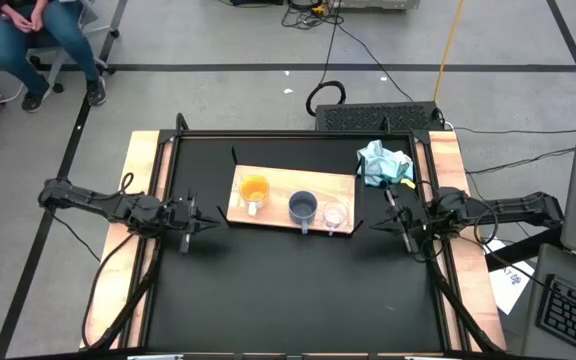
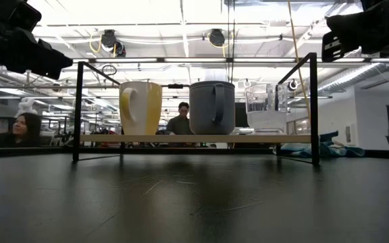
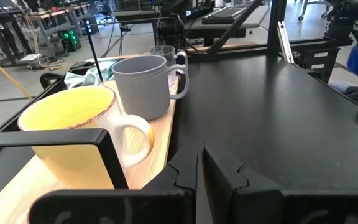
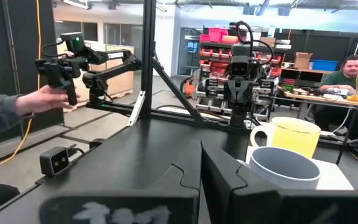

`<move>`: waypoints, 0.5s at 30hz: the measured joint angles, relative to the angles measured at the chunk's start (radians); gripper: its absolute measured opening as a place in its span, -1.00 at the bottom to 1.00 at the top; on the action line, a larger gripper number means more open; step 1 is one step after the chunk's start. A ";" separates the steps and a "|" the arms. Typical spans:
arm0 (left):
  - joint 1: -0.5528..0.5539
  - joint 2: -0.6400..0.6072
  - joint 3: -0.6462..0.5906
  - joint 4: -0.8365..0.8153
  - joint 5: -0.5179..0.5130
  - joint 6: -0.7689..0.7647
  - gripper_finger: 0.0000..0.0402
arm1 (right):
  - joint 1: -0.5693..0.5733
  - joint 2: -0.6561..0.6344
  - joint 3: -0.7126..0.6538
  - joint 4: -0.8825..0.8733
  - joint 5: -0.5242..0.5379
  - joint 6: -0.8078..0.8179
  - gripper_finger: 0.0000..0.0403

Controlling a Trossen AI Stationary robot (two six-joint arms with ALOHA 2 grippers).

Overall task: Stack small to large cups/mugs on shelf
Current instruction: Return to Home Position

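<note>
Three cups stand upright in a row, on their bases, on the light-wood shelf (image 1: 278, 180): an orange mug (image 1: 254, 190) with a white handle, a blue-grey mug (image 1: 303, 207) and a small clear glass cup (image 1: 335, 215). In the low view the shelf (image 2: 194, 139) is raised above the table in a black frame. My left gripper (image 1: 220, 221) is shut, level, just off the shelf's left end, beside the orange mug (image 3: 67, 137). My right gripper (image 1: 376, 226) is shut, off the shelf's right end, near the clear glass cup. Neither holds anything.
A crumpled light-blue cloth (image 1: 383, 163) lies at the far right, behind the shelf. Black frame posts (image 2: 78, 111) stand at the shelf's corners. The black tabletop (image 1: 288, 290) stretches toward the near edge. A person's hand with a device (image 4: 48, 96) shows beyond the table.
</note>
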 joint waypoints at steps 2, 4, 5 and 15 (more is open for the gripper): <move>0.000 0.000 0.000 0.000 0.000 0.000 -0.88 | 0.000 0.000 0.000 0.000 0.000 0.007 -1.00; 0.000 0.000 0.000 0.000 0.000 0.000 -0.88 | 0.000 0.000 0.000 0.000 0.000 0.007 -1.00; 0.000 0.000 0.000 0.000 0.000 0.000 -0.88 | 0.000 0.000 0.000 0.000 0.000 0.007 -1.00; 0.000 0.000 0.000 0.000 0.000 0.001 -0.88 | 0.000 0.000 0.000 0.000 0.000 0.007 -1.00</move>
